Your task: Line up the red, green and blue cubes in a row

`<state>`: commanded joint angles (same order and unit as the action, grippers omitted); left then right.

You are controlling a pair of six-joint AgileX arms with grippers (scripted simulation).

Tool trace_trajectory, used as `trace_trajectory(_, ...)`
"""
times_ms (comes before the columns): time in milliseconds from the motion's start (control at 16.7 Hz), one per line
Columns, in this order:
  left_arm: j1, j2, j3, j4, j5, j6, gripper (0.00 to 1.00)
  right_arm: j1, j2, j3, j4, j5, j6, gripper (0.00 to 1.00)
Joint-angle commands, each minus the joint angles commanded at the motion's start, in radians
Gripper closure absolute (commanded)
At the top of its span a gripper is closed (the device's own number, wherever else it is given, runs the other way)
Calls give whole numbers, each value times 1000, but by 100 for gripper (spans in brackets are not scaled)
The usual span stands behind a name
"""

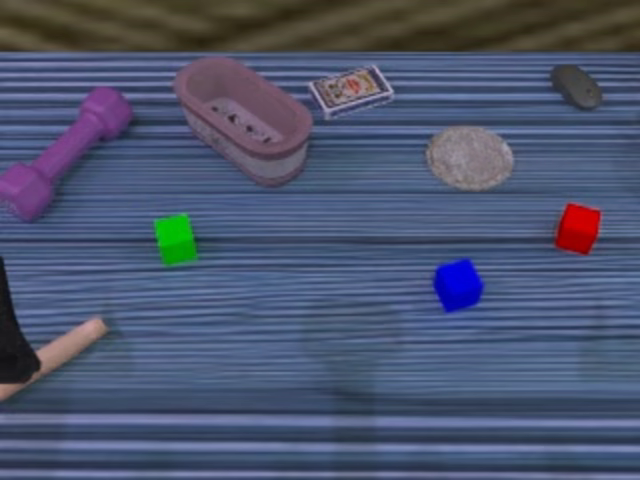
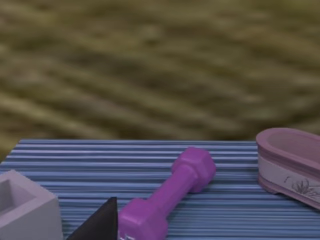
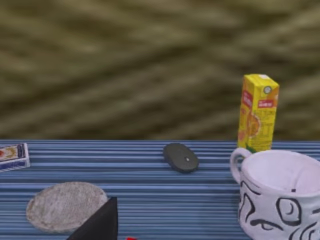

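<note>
The green cube (image 1: 176, 240) sits left of centre, the blue cube (image 1: 458, 284) right of centre, and the red cube (image 1: 578, 227) near the right edge. All three rest apart on the striped blue table (image 1: 320, 400). My left arm (image 1: 12, 345) is parked at the left edge, well short of the green cube. Its wrist view shows one dark fingertip (image 2: 102, 225) with nothing against it. My right arm is outside the top view. The right wrist view shows one dark fingertip (image 3: 102, 225) and a sliver of the red cube (image 3: 131, 238) beside it, untouched.
At the back stand a purple dumbbell (image 1: 62, 152), a pink tub (image 1: 243, 120), a card pack (image 1: 350, 90), a grey round disc (image 1: 469, 157) and a dark mouse (image 1: 577, 86). The right wrist view shows a juice carton (image 3: 257, 112) and a patterned mug (image 3: 280, 197). A grey box (image 2: 25, 210) shows by the left gripper.
</note>
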<state>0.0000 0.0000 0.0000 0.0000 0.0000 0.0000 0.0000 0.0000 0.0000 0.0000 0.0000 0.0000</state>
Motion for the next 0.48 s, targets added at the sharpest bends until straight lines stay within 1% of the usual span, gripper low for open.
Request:
trace_trajectory(240,0,0,0,0,0,0,0,3,30,30,-20,-1,-19,0)
trace_trajectory(480,0,0,0,0,0,0,0,16,217,215,-136,-3,-128,0)
